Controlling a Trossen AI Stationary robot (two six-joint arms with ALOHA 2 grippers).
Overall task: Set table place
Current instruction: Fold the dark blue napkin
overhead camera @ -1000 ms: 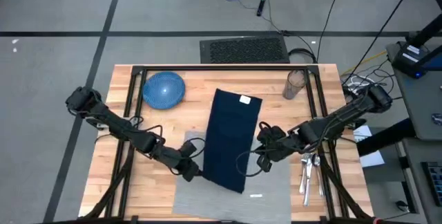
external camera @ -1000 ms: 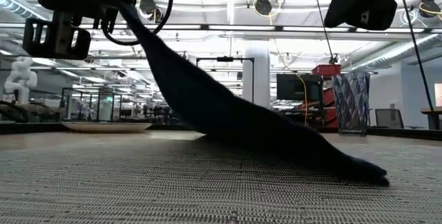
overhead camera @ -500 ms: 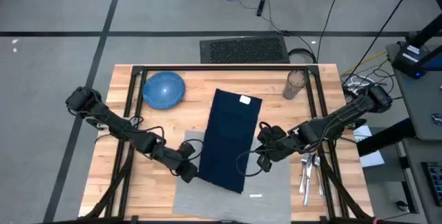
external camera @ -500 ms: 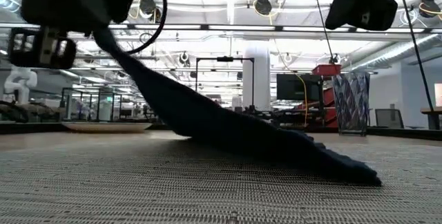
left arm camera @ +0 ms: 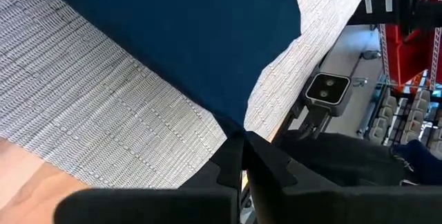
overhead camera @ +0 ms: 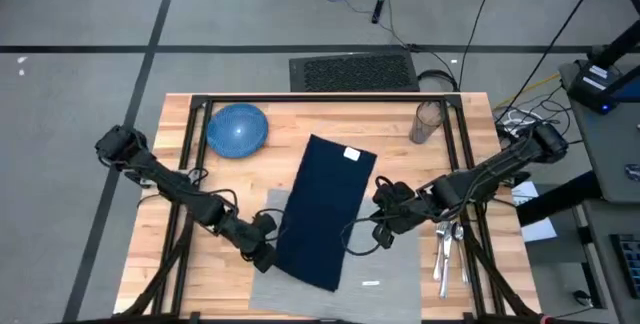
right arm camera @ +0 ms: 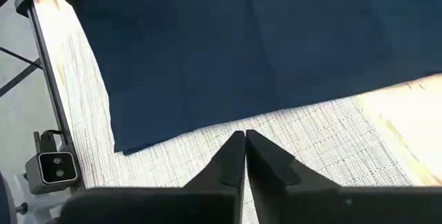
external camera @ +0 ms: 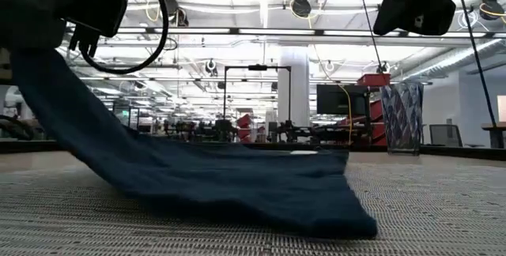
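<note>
Navy napkin [overhead camera: 322,212] lies lengthwise front-to-back across placemat [overhead camera: 385,276], left tool [overhead camera: 264,255] pinching its corner.

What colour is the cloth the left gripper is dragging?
Dark navy blue napkin, plain, with a small white tag; clearest in the high view.

In the high view the left arm reaches from the frame's left edge down toward lower centre, its elbow bent. The left gripper [overhead camera: 262,254] sits low there with jaws pressed together, a fold of dark cloth [left arm camera: 173,37] pinched between them. The right arm comes in from the right edge, angled toward centre. The right gripper [overhead camera: 383,214] hangs just right of centre, jaws closed on nothing, tips touching in its wrist view.
</note>
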